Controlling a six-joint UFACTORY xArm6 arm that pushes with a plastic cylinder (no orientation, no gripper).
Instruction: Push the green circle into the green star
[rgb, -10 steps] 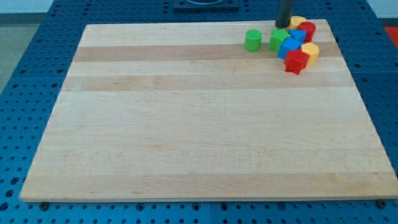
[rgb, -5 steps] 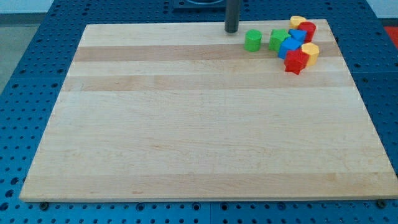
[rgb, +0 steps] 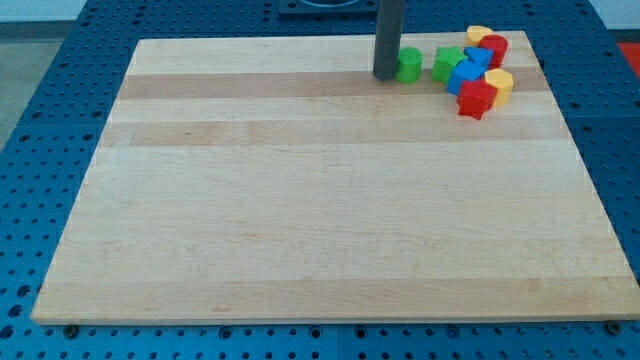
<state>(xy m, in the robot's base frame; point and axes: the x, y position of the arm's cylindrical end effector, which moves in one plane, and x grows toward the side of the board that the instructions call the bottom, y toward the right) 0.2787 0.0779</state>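
The green circle (rgb: 409, 65) sits near the top of the wooden board (rgb: 330, 190), right of centre. The green star (rgb: 447, 64) lies a short gap to its right, at the left edge of a cluster of blocks. My tip (rgb: 386, 75) rests on the board right against the green circle's left side. The rod rises straight up out of the view's top.
The cluster at the board's top right holds two blue blocks (rgb: 467, 75), a red star-like block (rgb: 475, 99), a red block (rgb: 494, 48) and two yellow blocks (rgb: 500, 86). The board lies on a blue perforated table (rgb: 60, 120).
My tip has moved from the cluster's top edge leftward along the board's top, then down to the green circle's left side. The blocks have not moved.
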